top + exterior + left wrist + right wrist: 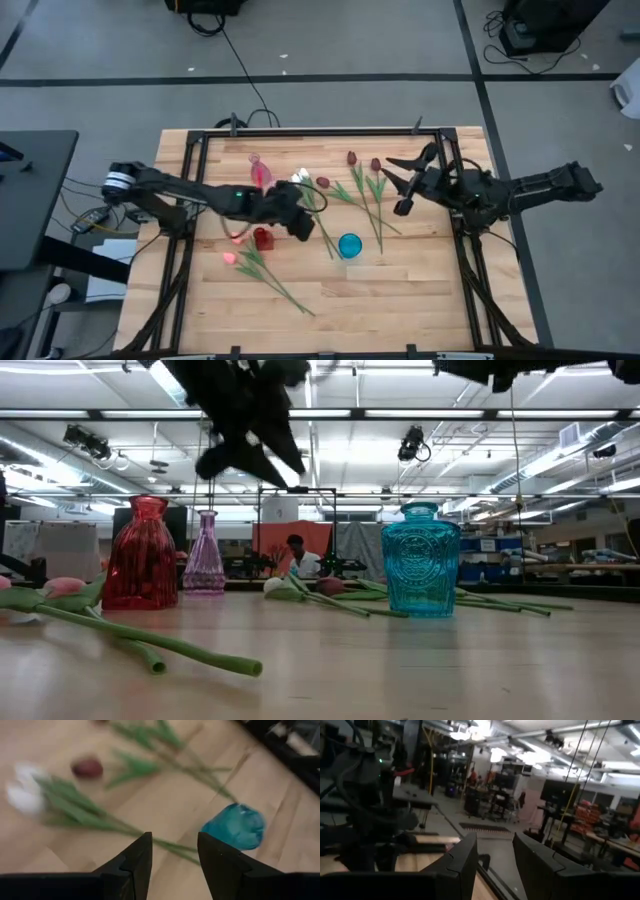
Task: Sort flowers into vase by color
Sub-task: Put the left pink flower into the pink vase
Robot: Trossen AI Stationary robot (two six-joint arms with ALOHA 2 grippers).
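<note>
Tabletop of pale wooden planks (400, 300) holds scattered artificial tulips (365, 195) at its middle (two pink-headed ones (255, 262) near the red glass vase (262, 238)), bare boards nearer the front edge. Left gripper (303, 226), fingers parted and empty, hovers beside the turquoise glass vase (349, 245). Right gripper (398, 185), also spread, hangs raised over the right side. The low and high views show the pink glass vase (205, 555) clearly.

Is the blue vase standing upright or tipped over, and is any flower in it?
Upright and empty: in the low view the blue vase stands on its base with nothing rising from its neck. The flowers lie on the table.
</note>
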